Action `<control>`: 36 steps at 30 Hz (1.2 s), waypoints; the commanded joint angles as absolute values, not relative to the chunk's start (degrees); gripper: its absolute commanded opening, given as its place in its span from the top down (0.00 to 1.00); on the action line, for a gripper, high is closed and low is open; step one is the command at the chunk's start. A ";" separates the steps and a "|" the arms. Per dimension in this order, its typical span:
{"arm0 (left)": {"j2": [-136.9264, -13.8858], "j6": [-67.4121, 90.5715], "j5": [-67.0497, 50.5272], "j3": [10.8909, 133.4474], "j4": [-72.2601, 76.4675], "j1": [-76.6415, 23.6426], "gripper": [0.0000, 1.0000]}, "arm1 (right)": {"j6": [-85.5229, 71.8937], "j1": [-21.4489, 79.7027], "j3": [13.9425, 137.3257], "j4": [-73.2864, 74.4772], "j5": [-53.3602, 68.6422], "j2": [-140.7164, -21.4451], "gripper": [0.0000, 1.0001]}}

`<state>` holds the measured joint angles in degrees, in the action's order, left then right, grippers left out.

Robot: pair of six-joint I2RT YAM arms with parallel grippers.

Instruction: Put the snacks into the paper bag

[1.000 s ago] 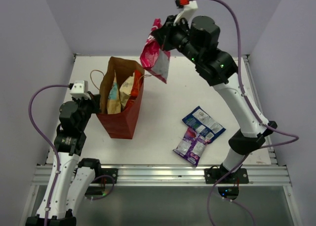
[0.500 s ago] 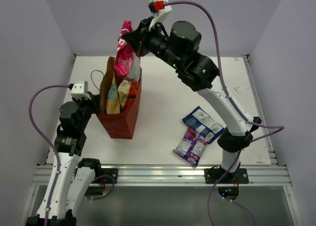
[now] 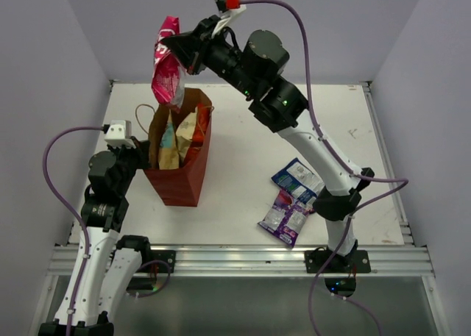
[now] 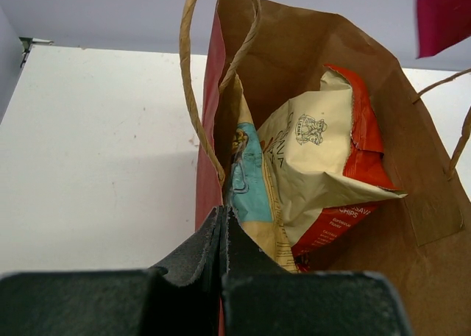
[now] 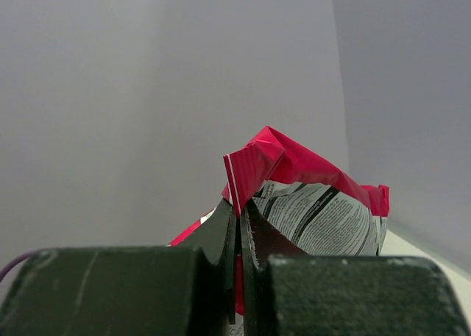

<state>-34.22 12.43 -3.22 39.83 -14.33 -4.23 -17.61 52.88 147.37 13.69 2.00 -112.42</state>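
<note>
The pink packet (image 3: 168,65) hangs in the air from my right gripper (image 3: 179,46), whose jaws are pinched tight on its crimped top edge. From above, its lower end dangles over the far end of the paper bag's (image 3: 179,187) open mouth, apart from the rim. On my right wrist camera the packet (image 5: 313,204) crumples and folds where my gripper (image 5: 239,220) bites it. I judge it light, soft and crinkly, with slick foil. The sealed seam is the sensible hold, since the puffed body would squash or slip.

My left gripper (image 3: 141,158) is clamped on the bag's near side. The wrist view shows the closed jaws of that gripper (image 4: 224,226) meeting on the bag's (image 4: 309,53) edge below a cord handle (image 4: 193,93), so I take it to be holding the mouth steady. The bag looks thin and floppy, likely to tip if bumped.

Inside, a cream-and-orange-red packet (image 4: 364,148) and a teal-and-tan packet (image 4: 254,189) stand on end, leaving room on the far side.

On the table (image 3: 243,130) to my right lie the blue-white packet (image 3: 303,180) and the purple-silver packet (image 3: 285,218), overlapping, not yet bagged.
</note>
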 commanded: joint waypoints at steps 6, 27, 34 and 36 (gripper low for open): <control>-33.49 11.51 -3.43 39.55 -12.31 -4.75 1.00 | -20.39 53.17 138.44 6.33 3.61 -110.75 1.00; -32.96 11.43 -3.60 39.46 -12.39 -4.92 1.00 | -23.20 53.96 110.92 15.72 0.53 -109.25 1.00; -32.96 11.43 -3.52 39.46 -12.39 -4.92 1.00 | -21.71 55.90 108.81 20.04 -0.18 -111.09 1.00; -32.96 11.34 -3.69 39.38 -12.31 -4.92 1.00 | -19.26 56.69 109.51 20.13 1.04 -110.92 0.58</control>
